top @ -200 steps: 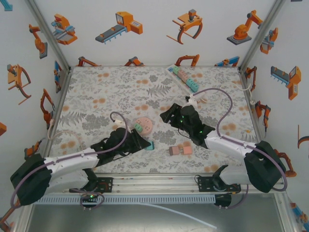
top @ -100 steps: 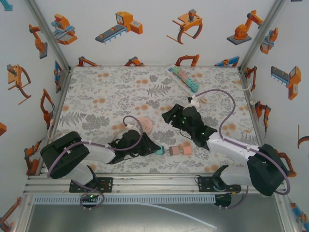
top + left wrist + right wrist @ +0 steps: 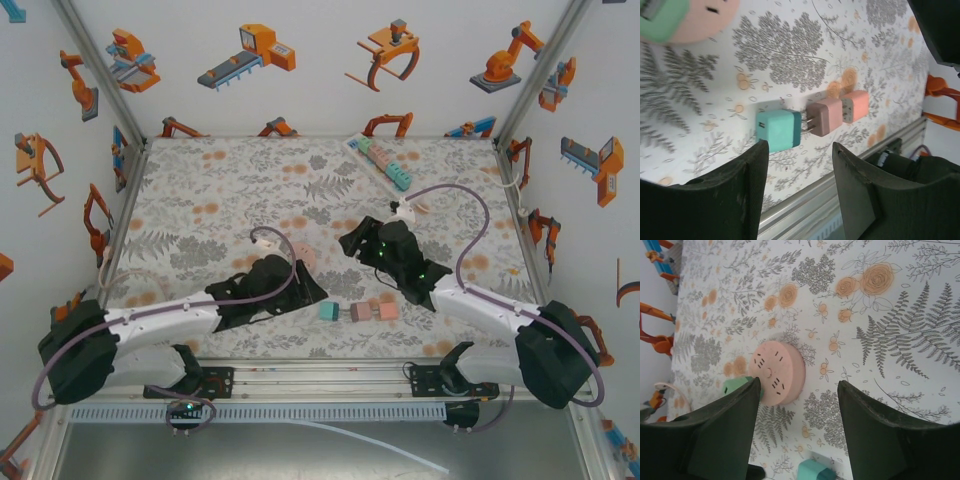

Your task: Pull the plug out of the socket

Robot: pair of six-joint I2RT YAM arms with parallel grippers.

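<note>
Left fingers [image 3: 710, 200] backed off teal socket [image 3: 778, 130], spread apart, empty; mauve plug's prongs [image 3: 808, 125] bare beside it, likely freed. Right fingers [image 3: 880, 430] apart too

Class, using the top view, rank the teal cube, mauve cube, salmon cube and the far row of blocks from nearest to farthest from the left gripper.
From the left gripper:
1. The teal cube, just to its right.
2. The mauve cube, further right.
3. The salmon cube, just off the mauve one's right side.
4. The row of blocks, at the far edge.
</note>
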